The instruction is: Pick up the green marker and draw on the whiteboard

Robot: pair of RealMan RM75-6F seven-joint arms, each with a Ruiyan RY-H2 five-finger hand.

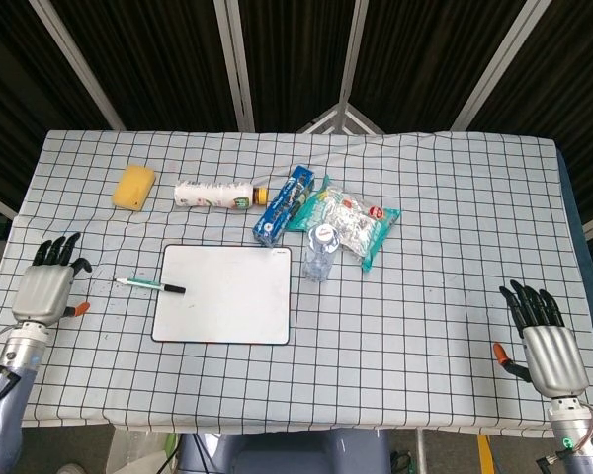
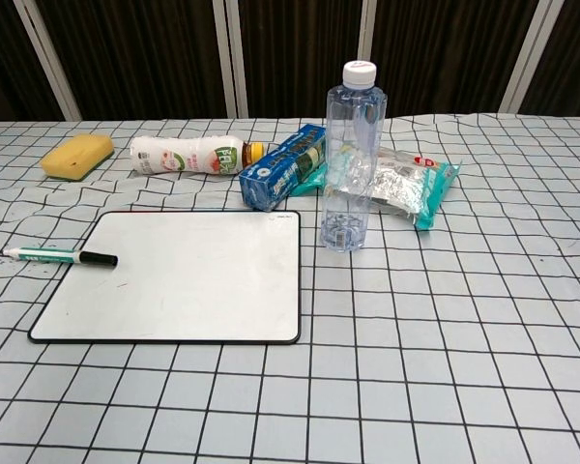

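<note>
The green marker (image 1: pixel 150 285) (image 2: pixel 58 256) lies flat across the whiteboard's left edge, its black cap on the board. The whiteboard (image 1: pixel 224 293) (image 2: pixel 179 275) is blank and lies flat on the checked tablecloth. My left hand (image 1: pixel 45 288) hovers over the table's left side, a short way left of the marker, fingers apart and holding nothing. Near the front right corner my right hand (image 1: pixel 548 345) hovers with fingers spread, empty. The chest view shows neither hand.
A yellow sponge (image 1: pixel 134 187), a lying drink bottle (image 1: pixel 212 195), a blue carton (image 1: pixel 283 204), a snack bag (image 1: pixel 353 221) and an upright clear water bottle (image 2: pixel 352 157) stand behind the board.
</note>
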